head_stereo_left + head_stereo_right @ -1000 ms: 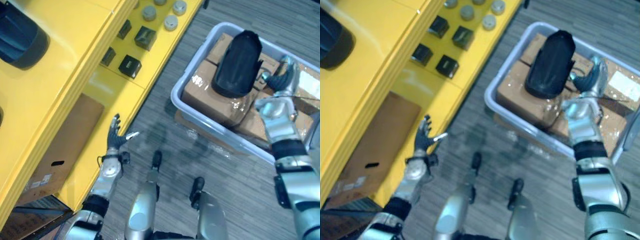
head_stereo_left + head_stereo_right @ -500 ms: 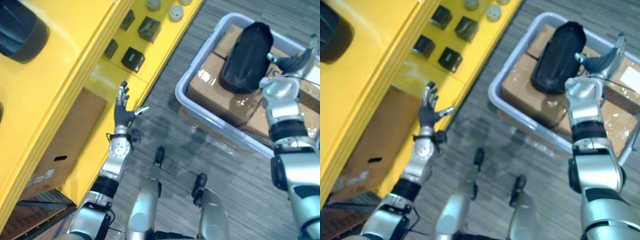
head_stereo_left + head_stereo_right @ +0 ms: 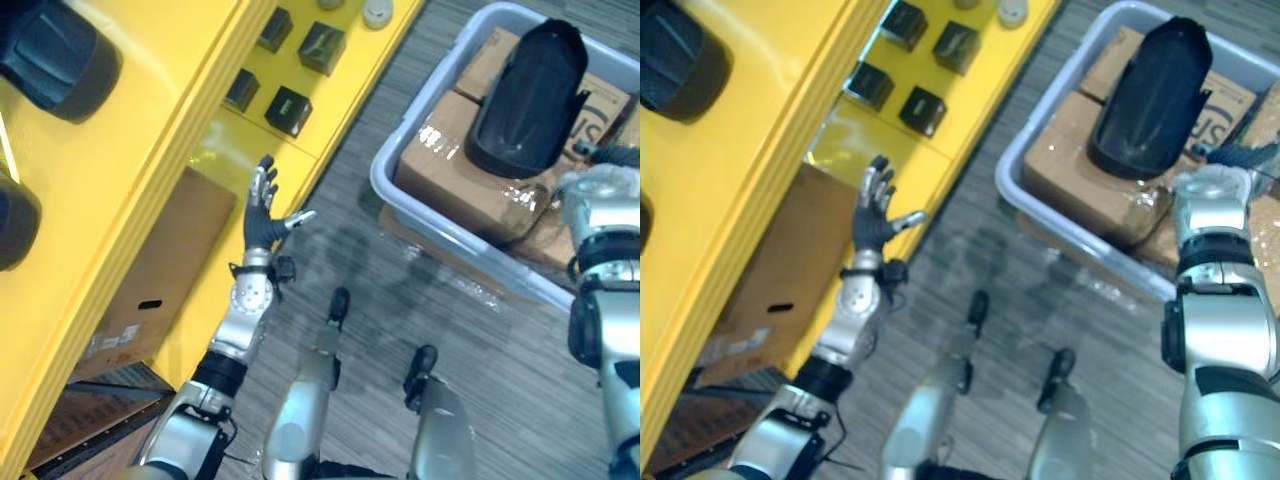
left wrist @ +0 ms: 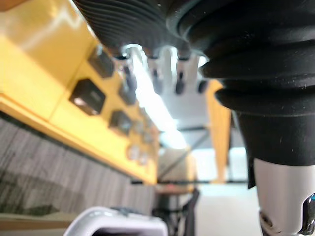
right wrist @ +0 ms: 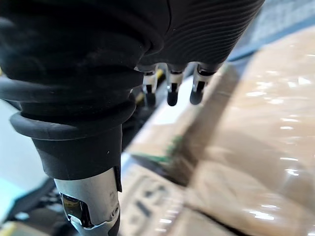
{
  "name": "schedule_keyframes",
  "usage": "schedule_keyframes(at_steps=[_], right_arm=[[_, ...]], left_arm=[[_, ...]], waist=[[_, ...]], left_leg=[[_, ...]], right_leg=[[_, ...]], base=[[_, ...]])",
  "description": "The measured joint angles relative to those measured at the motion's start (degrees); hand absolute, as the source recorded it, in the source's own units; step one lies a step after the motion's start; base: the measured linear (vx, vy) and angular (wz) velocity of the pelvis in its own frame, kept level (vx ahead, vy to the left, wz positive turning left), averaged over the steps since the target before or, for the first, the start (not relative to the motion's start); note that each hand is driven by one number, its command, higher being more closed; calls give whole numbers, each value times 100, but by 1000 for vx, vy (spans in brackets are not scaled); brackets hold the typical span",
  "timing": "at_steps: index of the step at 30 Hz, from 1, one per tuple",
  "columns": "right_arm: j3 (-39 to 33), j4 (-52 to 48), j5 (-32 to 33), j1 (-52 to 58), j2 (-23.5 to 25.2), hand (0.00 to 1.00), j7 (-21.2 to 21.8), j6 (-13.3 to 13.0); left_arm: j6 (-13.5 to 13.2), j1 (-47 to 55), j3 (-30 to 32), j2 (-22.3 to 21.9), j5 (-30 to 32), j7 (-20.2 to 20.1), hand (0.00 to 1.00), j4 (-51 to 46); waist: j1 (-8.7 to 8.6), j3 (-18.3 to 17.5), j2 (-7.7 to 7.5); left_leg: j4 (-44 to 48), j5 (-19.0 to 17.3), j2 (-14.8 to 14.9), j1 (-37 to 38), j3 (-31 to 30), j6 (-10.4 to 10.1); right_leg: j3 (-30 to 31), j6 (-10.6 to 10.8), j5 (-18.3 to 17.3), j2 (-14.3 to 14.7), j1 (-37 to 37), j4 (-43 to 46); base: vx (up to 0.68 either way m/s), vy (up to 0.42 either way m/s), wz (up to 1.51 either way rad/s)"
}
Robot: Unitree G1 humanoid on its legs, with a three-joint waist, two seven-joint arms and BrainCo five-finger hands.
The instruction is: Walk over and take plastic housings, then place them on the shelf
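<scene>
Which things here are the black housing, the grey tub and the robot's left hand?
housing [image 3: 530, 100], left eye view, middle of its shell
tub [image 3: 385, 180], left eye view, corner of its rim
left hand [image 3: 260, 225], left eye view, palm

Left robot hand [image 3: 264, 218] raised, splayed (thumb out), right robot hand [image 3: 1212, 186] forward, uncurled

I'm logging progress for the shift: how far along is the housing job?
Done: two dark rounded pieces, likely housings, lie on the yellow shelf. In hand: nothing; the left hand is open beside the shelf, the right hand open over the boxes in the bin. Left: the black housing on those boxes.
</scene>
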Motion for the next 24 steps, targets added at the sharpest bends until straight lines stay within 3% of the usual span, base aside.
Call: schedule_keyframes(at_steps=[4,10,20,24], right_arm=[[-4,44,-20,50,5,0,269,22],[-105,70,-297,50,-108,0,291,-46],[139,88,-208,52,-111,0,-405,25],[133,92,-167,-4,-122,0,-789,-83]], left_arm=[[-42,-2,-42,-130,-141,-53,0,0],[-41,-45,-154,-380,-168,-117,0,62],[-35,130,-454,-558,-159,-174,0,237],[-35,414,-451,-508,-162,-212,0,179]], waist=[[26,5,116],[128,4,134],[301,-5,148],[301,-5,148]], left_leg=[[5,1,-34,-49,-31,1],[115,-1,-70,-221,-155,-2],[202,-15,-71,-241,-177,-16],[213,-12,-77,-224,-182,-15]], right_leg=[[-40,5,-1,-33,-21,40],[-155,-8,-42,-51,-111,111],[-183,-50,-86,-44,-110,170],[-211,-47,-83,-44,-72,172]], base=[[28,-44,5],[26,-67,9],[-10,-61,2],[0,-44,3]])
